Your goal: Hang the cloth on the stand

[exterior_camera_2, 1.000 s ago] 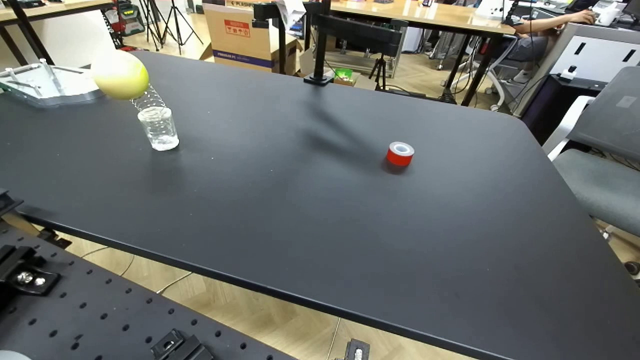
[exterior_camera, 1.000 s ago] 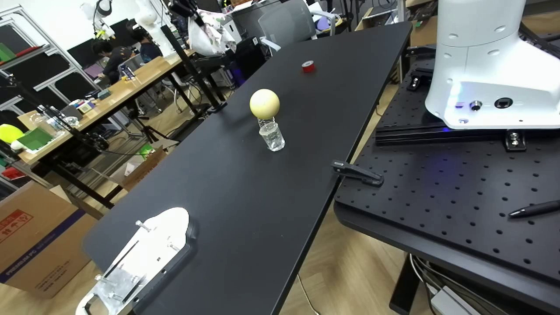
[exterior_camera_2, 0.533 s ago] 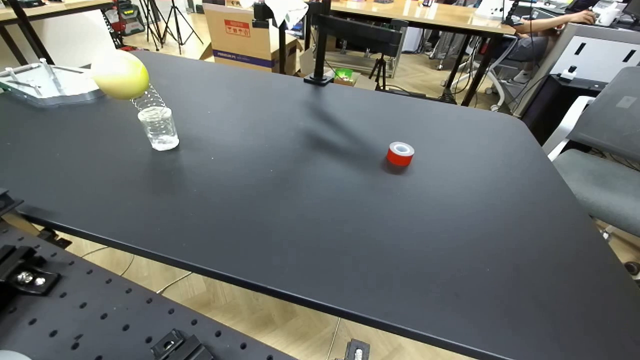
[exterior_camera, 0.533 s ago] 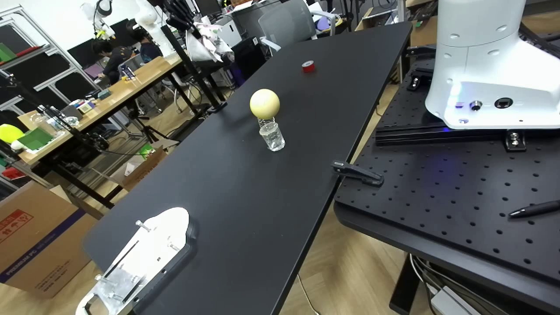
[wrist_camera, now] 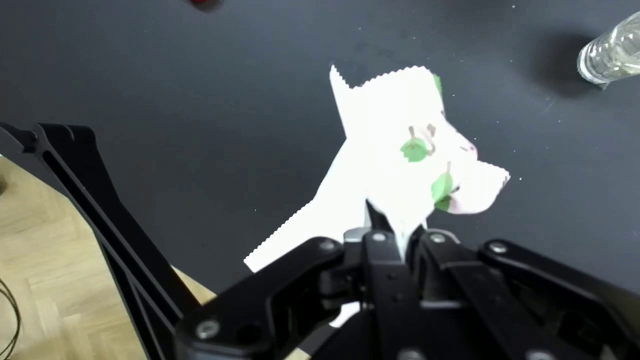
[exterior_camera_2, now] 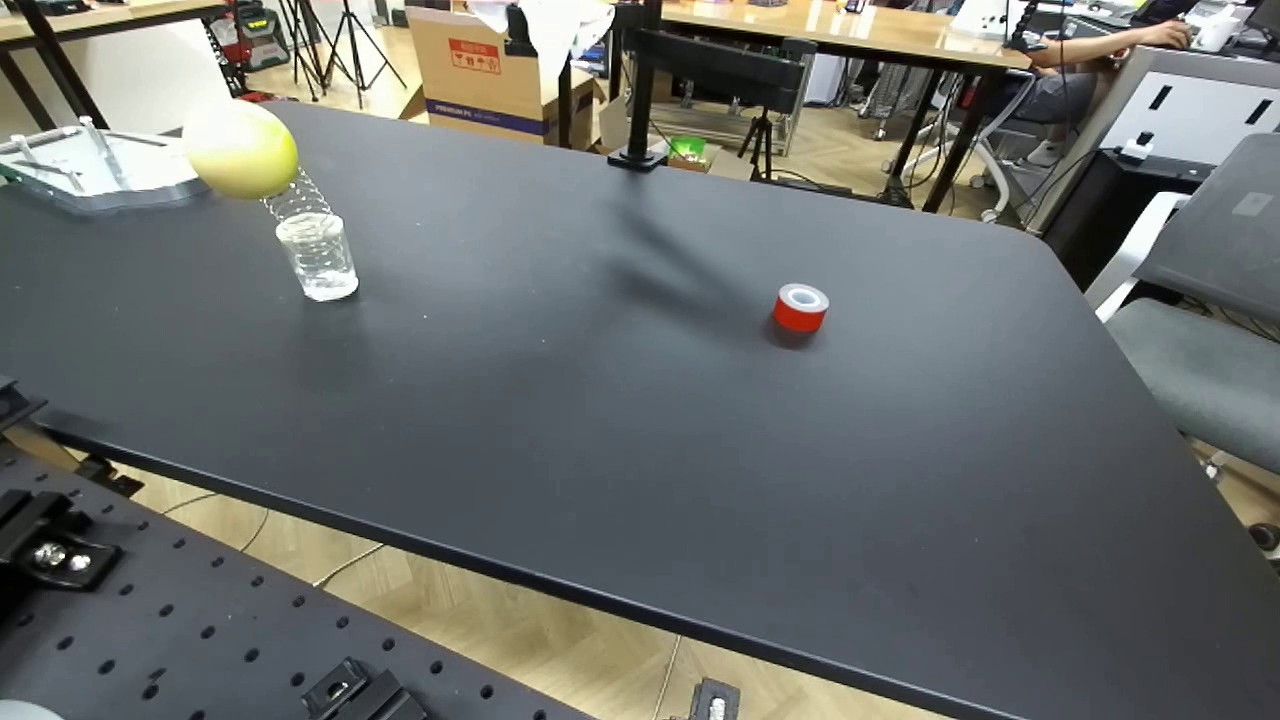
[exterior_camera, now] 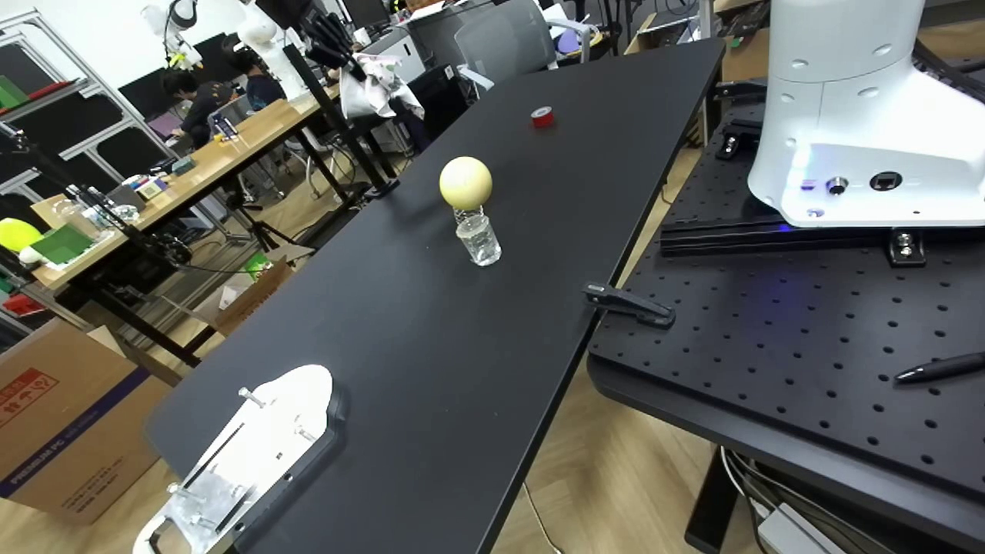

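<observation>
The cloth is white with green leaf prints and a zigzag edge. In the wrist view the cloth (wrist_camera: 380, 150) hangs from my gripper (wrist_camera: 395, 232), pinched between the fingertips above the table. In an exterior view my gripper (exterior_camera: 358, 71) is at the far table edge, holding the cloth (exterior_camera: 378, 88) beside a black post. Only the lower cloth (exterior_camera_2: 560, 35) shows at the top of an exterior view. The stand appears to be this black post (exterior_camera_2: 644, 100) clamped to the table edge, with a black side arm (exterior_camera_2: 715, 68). A black slotted bar (wrist_camera: 90, 185), probably its part, lies left in the wrist view.
On the dark table (exterior_camera_2: 600, 420) stands a clear cup (exterior_camera_2: 322, 260) with a yellow ball (exterior_camera_2: 240, 150) above it. A red tape roll (exterior_camera_2: 800, 308) lies on the table. A white plate with pegs (exterior_camera: 246, 462) lies at one end. A grey chair (exterior_camera: 504, 42) stands beyond.
My gripper and the cloth have come down and slightly right beside the post. More of the cloth now hangs into view at the far edge. The table objects have not moved.
</observation>
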Controlling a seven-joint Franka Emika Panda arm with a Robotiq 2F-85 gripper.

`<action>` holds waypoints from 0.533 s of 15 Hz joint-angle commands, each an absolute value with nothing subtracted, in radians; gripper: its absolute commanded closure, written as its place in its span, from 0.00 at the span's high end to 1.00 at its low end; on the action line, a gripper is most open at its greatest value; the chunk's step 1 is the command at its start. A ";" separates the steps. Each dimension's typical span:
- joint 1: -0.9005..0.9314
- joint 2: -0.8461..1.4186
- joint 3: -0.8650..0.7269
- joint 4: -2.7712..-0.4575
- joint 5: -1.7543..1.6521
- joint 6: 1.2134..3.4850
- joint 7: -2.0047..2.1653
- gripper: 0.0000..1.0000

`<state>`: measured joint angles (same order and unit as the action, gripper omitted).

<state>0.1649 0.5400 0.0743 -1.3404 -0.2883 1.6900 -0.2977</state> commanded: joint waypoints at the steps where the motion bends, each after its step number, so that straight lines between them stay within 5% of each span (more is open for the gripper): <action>1: 0.156 0.519 0.087 -1.396 -0.279 1.692 -0.299 0.02; 8: 0.149 0.502 0.093 -1.465 -0.280 1.732 -0.303 0.02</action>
<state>0.1630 0.5401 0.0837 -1.4152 -0.2871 1.7152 -0.2988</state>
